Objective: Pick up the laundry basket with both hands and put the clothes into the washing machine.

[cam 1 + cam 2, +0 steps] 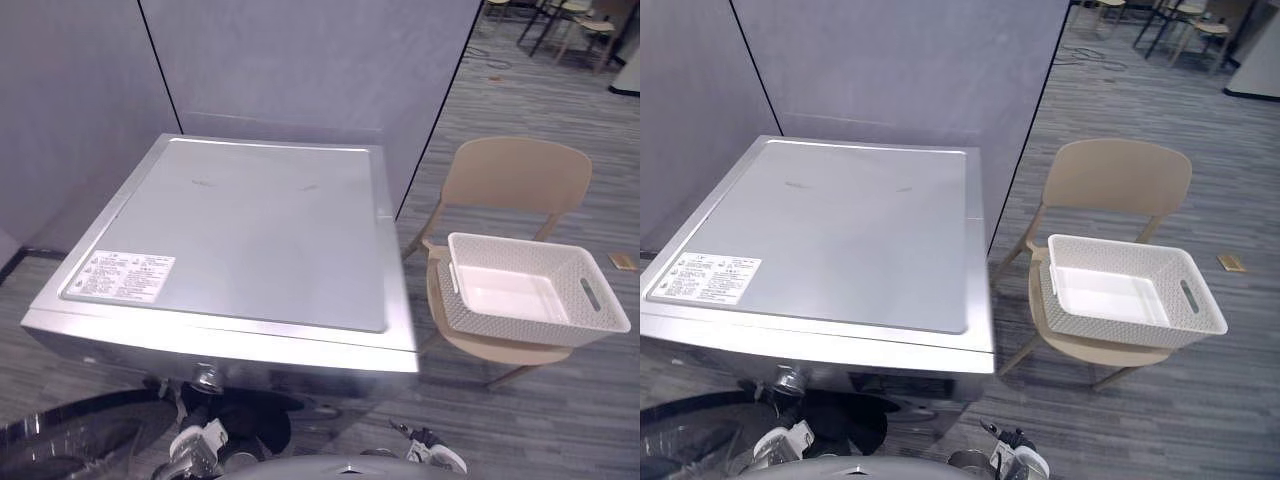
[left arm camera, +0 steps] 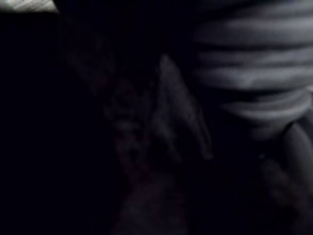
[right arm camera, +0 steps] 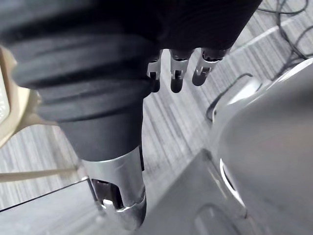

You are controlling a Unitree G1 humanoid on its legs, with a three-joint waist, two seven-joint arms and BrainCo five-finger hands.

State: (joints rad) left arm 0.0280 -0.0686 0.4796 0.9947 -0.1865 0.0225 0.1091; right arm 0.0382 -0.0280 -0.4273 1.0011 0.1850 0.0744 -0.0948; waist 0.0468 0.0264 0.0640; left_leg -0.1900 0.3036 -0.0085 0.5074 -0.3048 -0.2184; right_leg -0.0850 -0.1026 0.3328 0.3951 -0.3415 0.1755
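Laundry basket [image 1: 540, 335]: sat on beige chair [image 1: 515, 175] right of washing machine [image 1: 250, 230]; we judged it light, stiff.
Hold: end handle slots [image 1: 590, 293].
Right hand [image 3: 176, 78]: fingers relaxed, empty.
Left hand [image 2: 249, 73]: we couldn't tell.

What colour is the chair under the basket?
The chair is beige; best seen in the left eye view.

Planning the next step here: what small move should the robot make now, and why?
Probably move the left hand on into the machine's open door and, if it holds any clothes, which we couldn't tell, let go of them there: the white basket on the beige chair sits untouched beside the washing machine, while the right hand hangs empty beside that machine. The basket looks empty.
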